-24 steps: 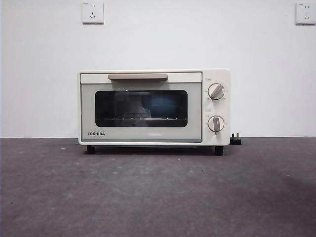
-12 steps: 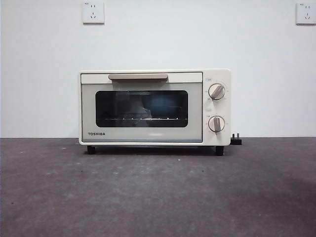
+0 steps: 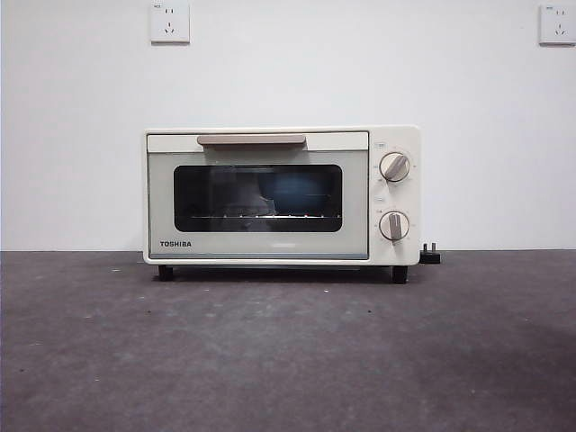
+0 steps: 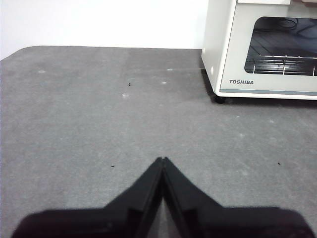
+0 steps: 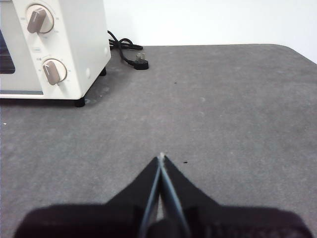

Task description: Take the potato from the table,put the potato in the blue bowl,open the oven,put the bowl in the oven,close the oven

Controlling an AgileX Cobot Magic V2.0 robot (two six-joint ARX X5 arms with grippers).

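The cream-white oven [image 3: 281, 196] stands at the back of the table [image 3: 288, 351] with its door closed. Behind its dark glass a dim blue shape shows on the rack, the blue bowl [image 3: 301, 192]. The potato is out of view. In the left wrist view my left gripper [image 4: 162, 159] is shut and empty, low over bare table, off the oven's [image 4: 262, 47] left front corner. My right gripper [image 5: 161, 156] is likewise shut and empty over bare table, off the knob side of the oven [image 5: 59, 47]. Neither arm shows in the front view.
A black plug and cord [image 5: 140, 63] lie on the table behind the oven's right side; the plug [image 3: 430, 255] also shows from the front. Two wall sockets [image 3: 169, 22] [image 3: 557, 22] sit high on the white wall. The table's rounded far corners show in both wrist views.
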